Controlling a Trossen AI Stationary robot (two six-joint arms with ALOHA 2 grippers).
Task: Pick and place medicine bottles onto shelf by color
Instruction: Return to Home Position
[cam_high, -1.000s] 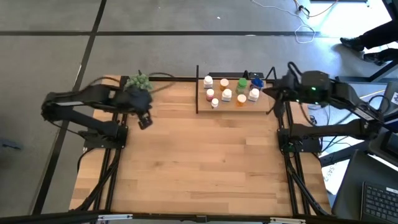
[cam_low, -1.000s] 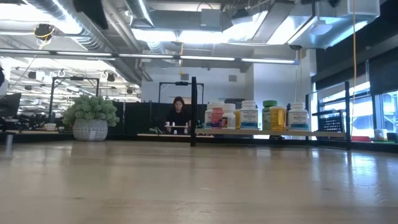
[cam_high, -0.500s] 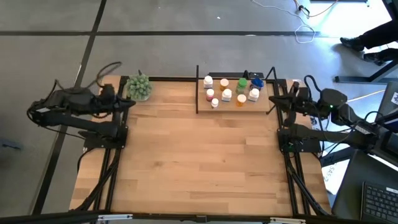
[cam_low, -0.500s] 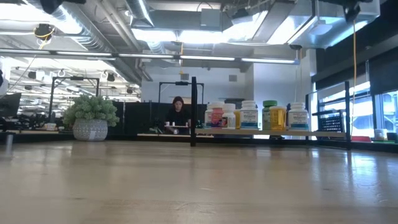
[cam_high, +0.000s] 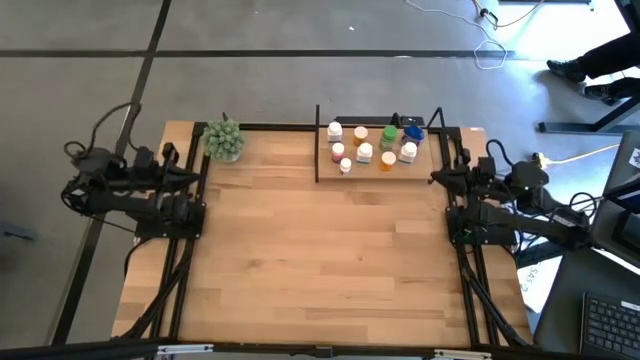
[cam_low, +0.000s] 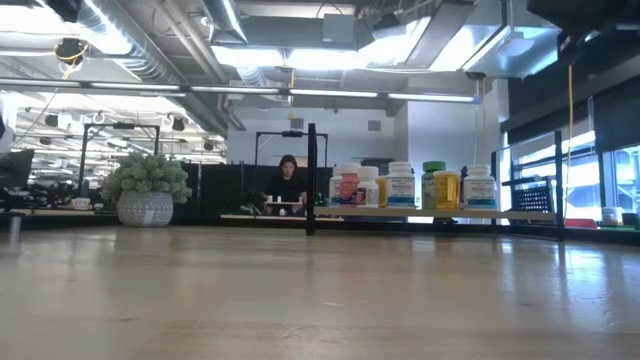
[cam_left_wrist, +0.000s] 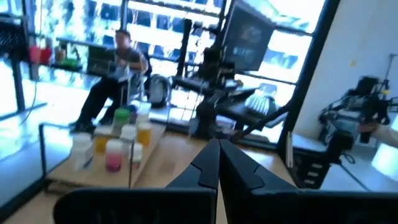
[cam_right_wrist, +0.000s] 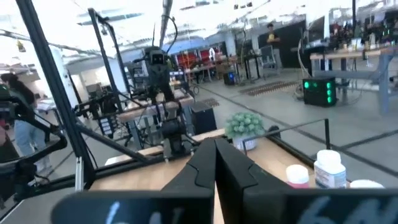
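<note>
Looking across the surface (cam_high: 320, 270), I see the left gripper (cam_left_wrist: 218, 144) and right gripper (cam_right_wrist: 216, 143) parked at its left and right edges, both clenched on nothing. At the far side the medicine bottles (cam_high: 370, 145) crowd the shelf (cam_high: 365, 173): light, rigid, slick and tippy, I'd judge, best pinched across the body under the cap.

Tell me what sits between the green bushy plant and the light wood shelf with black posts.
Nothing: in the high view, only bare wooden tabletop runs from the green bushy plant to the black-framed wood shelf.
</note>
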